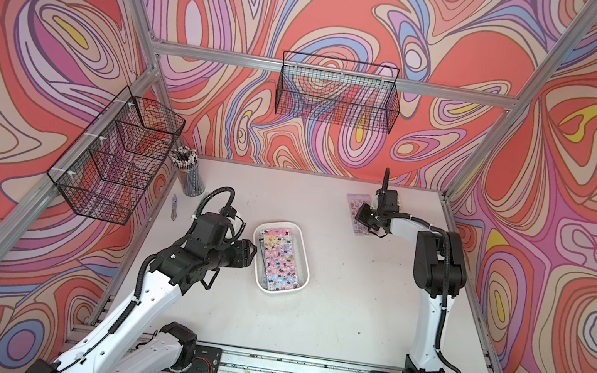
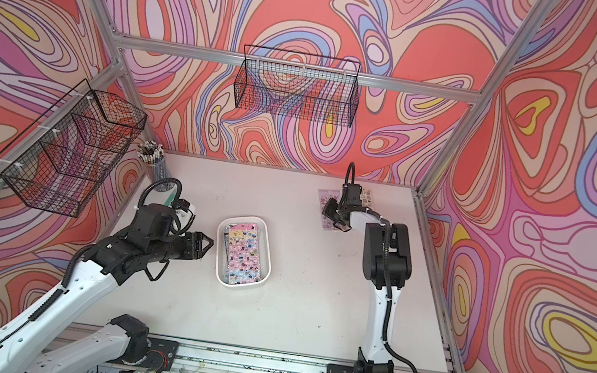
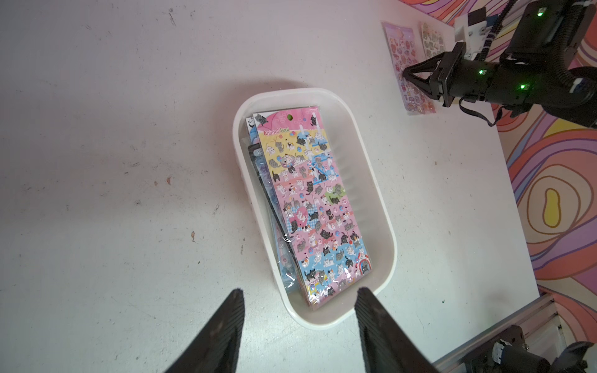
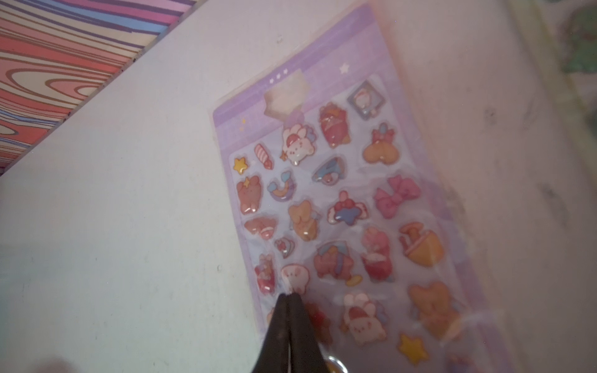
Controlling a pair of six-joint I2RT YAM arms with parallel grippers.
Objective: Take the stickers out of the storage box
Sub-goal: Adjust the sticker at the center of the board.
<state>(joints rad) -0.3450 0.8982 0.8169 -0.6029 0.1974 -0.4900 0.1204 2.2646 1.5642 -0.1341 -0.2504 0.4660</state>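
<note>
place: robot lab cell | evidence: aluminium frame (image 1: 228, 58), swirl-printed walls (image 1: 29, 31)

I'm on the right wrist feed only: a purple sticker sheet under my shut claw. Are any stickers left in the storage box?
Observer: Yes, the storage box holds a stack of stickers, cat-patterned on top.
Operator: Where's the left claw?
Observer: The left claw is open and empty, just beside the box on the side of the left arm.
Operator: And the box, from me?
Observer: Around the middle of the table, nearer the left arm; your right claw is off toward the back right.
</note>
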